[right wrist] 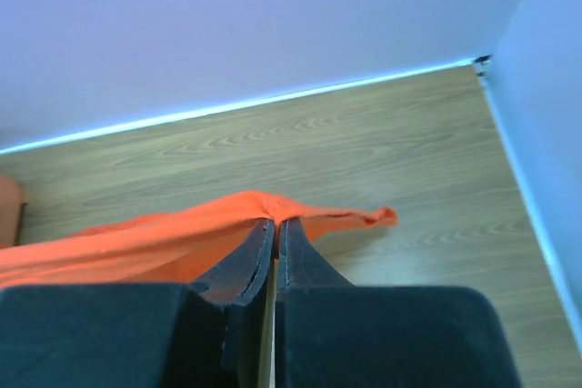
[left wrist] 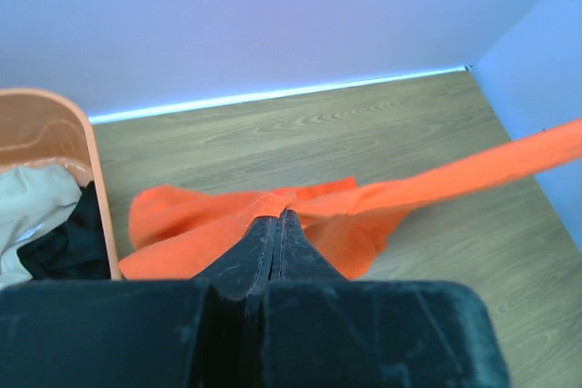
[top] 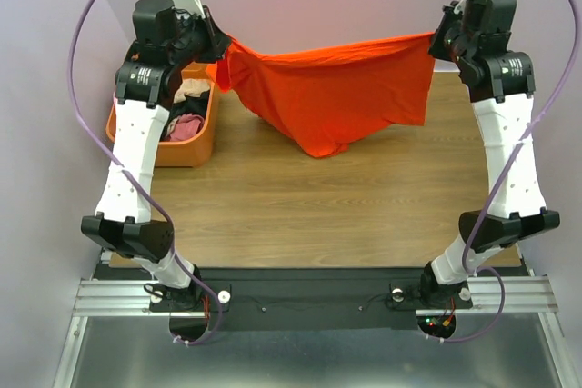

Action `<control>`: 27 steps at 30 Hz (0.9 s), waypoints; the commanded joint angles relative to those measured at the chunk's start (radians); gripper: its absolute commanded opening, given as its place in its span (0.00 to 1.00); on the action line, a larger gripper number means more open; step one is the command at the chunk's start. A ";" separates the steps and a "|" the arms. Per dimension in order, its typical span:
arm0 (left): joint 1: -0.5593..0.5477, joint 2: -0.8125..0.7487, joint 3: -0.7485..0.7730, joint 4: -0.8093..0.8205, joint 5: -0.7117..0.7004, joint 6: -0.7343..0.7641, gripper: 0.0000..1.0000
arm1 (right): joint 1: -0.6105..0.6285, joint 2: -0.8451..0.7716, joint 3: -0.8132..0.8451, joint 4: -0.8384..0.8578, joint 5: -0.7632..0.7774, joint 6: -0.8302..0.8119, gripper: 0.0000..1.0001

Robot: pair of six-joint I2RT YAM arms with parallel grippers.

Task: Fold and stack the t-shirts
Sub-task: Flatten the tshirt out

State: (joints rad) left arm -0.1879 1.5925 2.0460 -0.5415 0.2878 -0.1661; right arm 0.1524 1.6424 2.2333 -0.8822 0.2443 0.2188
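Here, the left tool (left wrist: 277,217) is clenched on one upper corner of the orange t-shirt (top: 332,88), and the right tool (right wrist: 275,223) is clenched on the opposite corner. The cloth hangs stretched between them over the far part of the desk (top: 300,215), its sagging middle clear of the wood. At far left, an orange tub (top: 202,141) holds other shirts (top: 185,124).

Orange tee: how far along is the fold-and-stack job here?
Done: nothing yet; no folded shirt or stack shows on the table. In hand: the left gripper and right gripper are both shut on the orange tee, holding it stretched between them, its middle sagging low. Left: laying it flat, folding it, then the other garments bunched in the orange tub.
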 commanded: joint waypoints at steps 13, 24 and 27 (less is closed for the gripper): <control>0.004 -0.218 0.250 -0.043 0.275 0.022 0.00 | -0.001 -0.392 -0.037 0.239 0.204 -0.197 0.00; -0.033 -0.112 0.120 0.003 0.277 0.022 0.00 | -0.001 -0.346 -0.199 0.299 0.234 -0.164 0.00; -0.076 -0.013 0.135 -0.044 0.222 0.062 0.00 | -0.001 -0.302 -0.276 0.311 0.214 -0.151 0.00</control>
State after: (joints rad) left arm -0.2276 1.4307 2.1990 -0.5694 0.5728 -0.1509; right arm 0.1520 1.2758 2.0354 -0.6136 0.4381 0.0566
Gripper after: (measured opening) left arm 0.025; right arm 0.028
